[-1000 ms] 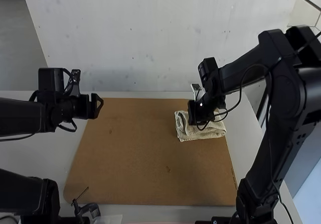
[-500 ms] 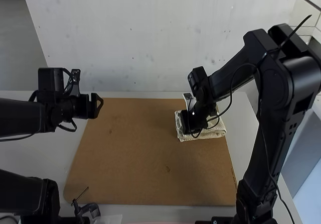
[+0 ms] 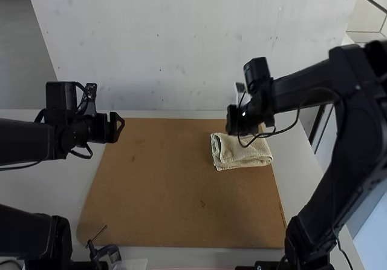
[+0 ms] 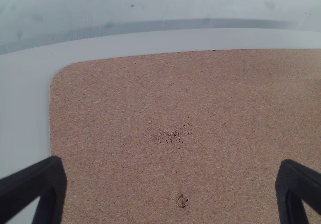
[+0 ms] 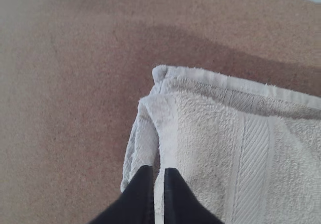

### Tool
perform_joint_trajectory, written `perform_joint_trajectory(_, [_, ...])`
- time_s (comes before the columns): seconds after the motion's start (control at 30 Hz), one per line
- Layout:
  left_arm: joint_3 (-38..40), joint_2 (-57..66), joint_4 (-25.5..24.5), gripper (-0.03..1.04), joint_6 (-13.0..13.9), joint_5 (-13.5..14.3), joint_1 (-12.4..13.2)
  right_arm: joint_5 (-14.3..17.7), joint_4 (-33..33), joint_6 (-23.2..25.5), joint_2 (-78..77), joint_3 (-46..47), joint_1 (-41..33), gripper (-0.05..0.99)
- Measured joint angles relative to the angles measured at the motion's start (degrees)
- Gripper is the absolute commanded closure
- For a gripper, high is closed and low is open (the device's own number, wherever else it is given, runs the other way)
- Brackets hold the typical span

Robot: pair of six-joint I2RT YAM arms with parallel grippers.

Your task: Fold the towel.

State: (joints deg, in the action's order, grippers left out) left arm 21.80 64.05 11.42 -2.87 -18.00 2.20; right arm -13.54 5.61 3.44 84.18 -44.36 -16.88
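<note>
In the high view, the cream towel point(image 3: 242, 152) lies folded in layers into a compact rectangle at the board's far right. My right gripper point(image 3: 232, 126) is over its far left part. The right wrist view has the right gripper point(image 5: 159, 172) shut above the towel point(image 5: 210, 143), fingers almost together and no cloth visible between them; layered edges and a loose corner show there. My left gripper point(image 3: 120, 128) is away from the towel, above the board's far left. In the left wrist view the left gripper point(image 4: 171, 171) stands open over bare board.
The brown board point(image 3: 175, 185) lies on a pale table point(image 3: 42, 188), with a light wall behind it. A small dark clamp-like object point(image 3: 107, 252) sits by the board's near left corner. The right arm's cable hangs in a loop near the towel.
My right gripper went slightly left, then back to the right and up off the towel, uncovering more of it. The towel and the left arm look unmoved.
</note>
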Motion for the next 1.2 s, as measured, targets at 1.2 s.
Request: perform_joint_trajectory(1.2, [-1.8,-0.4,0.0,0.08,0.0,0.0,0.0,0.0,-10.2,3.3,13.3,4.6,-6.5,0.91])
